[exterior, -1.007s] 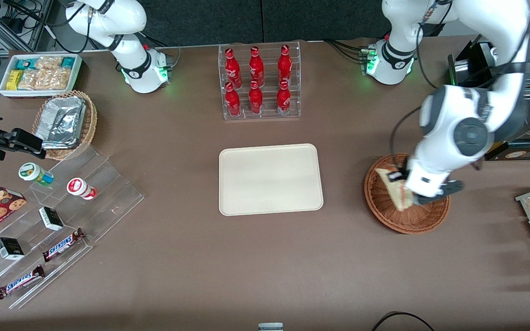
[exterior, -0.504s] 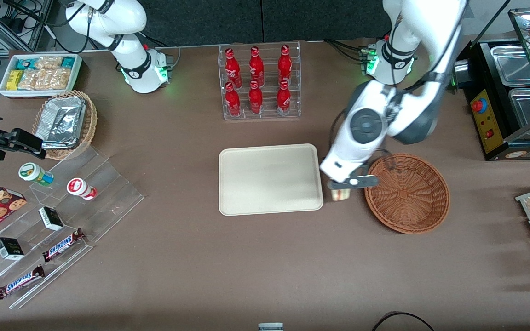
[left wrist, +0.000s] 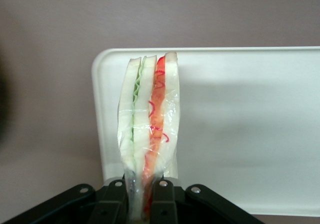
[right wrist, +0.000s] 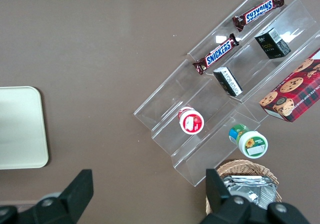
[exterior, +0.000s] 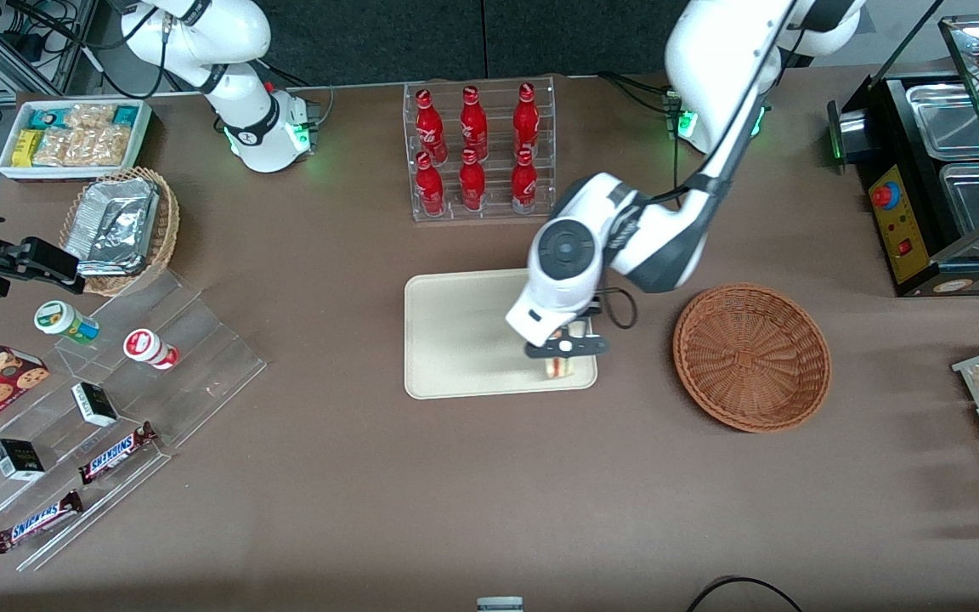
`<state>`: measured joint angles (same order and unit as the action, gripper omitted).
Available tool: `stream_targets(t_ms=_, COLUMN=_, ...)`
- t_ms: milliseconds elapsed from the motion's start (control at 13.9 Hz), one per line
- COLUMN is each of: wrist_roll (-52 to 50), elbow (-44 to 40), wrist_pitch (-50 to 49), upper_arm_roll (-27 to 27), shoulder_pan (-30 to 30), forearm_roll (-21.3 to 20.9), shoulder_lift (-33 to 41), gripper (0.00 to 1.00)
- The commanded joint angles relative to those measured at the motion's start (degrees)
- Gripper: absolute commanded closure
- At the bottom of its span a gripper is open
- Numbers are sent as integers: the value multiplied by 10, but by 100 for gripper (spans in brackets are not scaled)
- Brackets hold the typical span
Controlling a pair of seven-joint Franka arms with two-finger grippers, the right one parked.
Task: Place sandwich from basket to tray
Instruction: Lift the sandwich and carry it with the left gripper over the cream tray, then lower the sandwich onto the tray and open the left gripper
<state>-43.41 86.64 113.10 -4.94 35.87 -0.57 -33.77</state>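
Observation:
My left gripper is shut on the sandwich, a clear-wrapped white-bread wedge with green and red filling along its cut edge. It hangs over the corner of the cream tray that is nearest the front camera and the basket. The reddish-brown wicker basket stands beside the tray toward the working arm's end of the table, with nothing in it.
A clear rack of red bottles stands farther from the camera than the tray. Clear tiered shelves with snack bars, cups and boxes, a tan basket of foil trays and a white snack bin lie toward the parked arm's end.
The gripper has lifted the sandwich out of the basket and carried it sideways over the table to the tray's corner. The basket now holds nothing.

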Motion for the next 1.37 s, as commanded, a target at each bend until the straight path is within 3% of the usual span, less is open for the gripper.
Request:
stream_targets(t_ms=0, wrist_roll=-33, elbow=-67, wrist_pitch=-6, upper_arm_roll=7, shoulder_pan=28, forearm_roll=-2, shoulder_lift=-51, gripper=100)
stream_targets(t_ms=1007, wrist_roll=-53, elbow=-86, wrist_pitch=43, upper_arm_roll=8, shoulder_pan=76, forearm_roll=-6, shoulder_lift=-105, gripper=100)
stream_targets(t_ms=1079, wrist_roll=-53, elbow=-86, wrist_pitch=43, upper_arm_roll=8, shoulder_pan=76, forearm_roll=-6, shoulder_lift=-106, gripper=84)
stream_targets(t_ms=1151, wrist_roll=-54, elbow=-86, wrist_pitch=43, upper_arm_roll=8, shoulder_pan=76, forearm_roll=-6, shoulder_lift=-107, gripper=52)
stream_targets(t_ms=1223, wrist_roll=-52, elbow=-86, wrist_pitch=43, upper_arm_roll=8, shoulder_pan=76, forearm_roll=-6, shoulder_lift=-108, gripper=2)
stream_targets(t_ms=1295, wrist_roll=-51, elbow=-85, wrist_pitch=43, upper_arm_roll=8, shoulder_pan=76, forearm_roll=-6, shoulder_lift=-108, gripper=0)
